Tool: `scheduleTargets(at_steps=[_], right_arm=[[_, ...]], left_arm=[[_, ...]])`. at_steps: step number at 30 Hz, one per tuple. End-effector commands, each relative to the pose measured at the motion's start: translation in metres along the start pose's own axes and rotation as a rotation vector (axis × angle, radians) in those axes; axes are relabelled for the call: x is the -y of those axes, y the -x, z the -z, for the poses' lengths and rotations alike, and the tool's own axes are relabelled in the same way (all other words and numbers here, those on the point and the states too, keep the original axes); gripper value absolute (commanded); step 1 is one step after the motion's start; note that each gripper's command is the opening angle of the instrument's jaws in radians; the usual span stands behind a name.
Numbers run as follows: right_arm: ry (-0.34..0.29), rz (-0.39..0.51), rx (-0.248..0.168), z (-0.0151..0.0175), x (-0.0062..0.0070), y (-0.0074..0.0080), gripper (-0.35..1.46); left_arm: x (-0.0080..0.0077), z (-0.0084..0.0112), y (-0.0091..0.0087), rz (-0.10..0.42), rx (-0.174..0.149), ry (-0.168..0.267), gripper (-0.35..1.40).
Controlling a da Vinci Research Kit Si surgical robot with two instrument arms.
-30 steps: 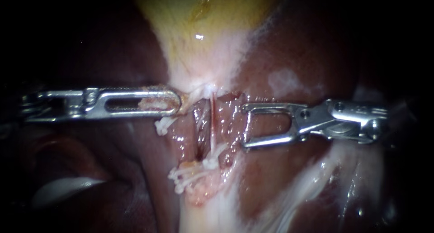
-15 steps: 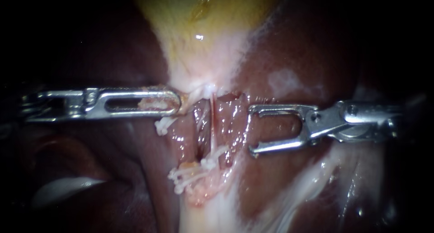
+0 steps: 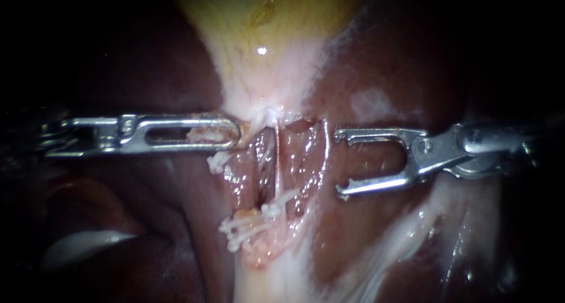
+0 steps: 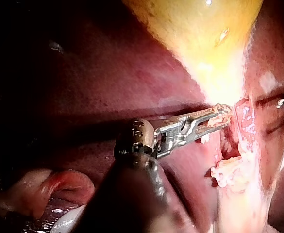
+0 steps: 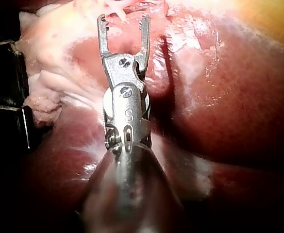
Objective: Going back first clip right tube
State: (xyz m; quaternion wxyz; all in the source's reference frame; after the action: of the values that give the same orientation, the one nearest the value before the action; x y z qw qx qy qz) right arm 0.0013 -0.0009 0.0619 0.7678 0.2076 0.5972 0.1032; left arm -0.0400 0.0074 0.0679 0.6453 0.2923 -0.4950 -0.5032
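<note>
**Lit middle, black edges**

Light falls brightest on the yellow gallbladder [image 3: 265,20], leaving one small glint. The dark red liver [image 3: 382,62] around it shines wet and fades to black toward the edges.

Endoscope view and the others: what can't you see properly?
The gallbladder: top cut off by the edge, endoscope view.
The white clips: too small and bunched to count, endoscope view.
The left instrument: its shaft is a blur near the camera, left wrist view.
The right instrument: its shaft fades into darkness, endoscope view.
</note>
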Motion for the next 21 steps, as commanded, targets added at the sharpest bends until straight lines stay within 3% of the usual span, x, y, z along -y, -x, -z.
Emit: scheduleTargets(at_steps=[1,11,21], right_arm=[[0.000,0.000,0.000,-0.0001,0.0000,0.0000,0.50],[0.000,0.000,0.000,-0.0001,0.0002,-0.0001,0.50],[0.000,-0.001,0.000,-0.0001,0.0003,-0.0002,0.50]], left_arm=[[-0.0001,-0.0003,0.0000,0.000,0.000,0.003,-0.35],[-0.0018,-0.0031,-0.0007,-0.007,-0.012,0.023,-0.35],[-0.0020,-0.0035,-0.0010,-0.010,-0.017,0.025,-0.35]])
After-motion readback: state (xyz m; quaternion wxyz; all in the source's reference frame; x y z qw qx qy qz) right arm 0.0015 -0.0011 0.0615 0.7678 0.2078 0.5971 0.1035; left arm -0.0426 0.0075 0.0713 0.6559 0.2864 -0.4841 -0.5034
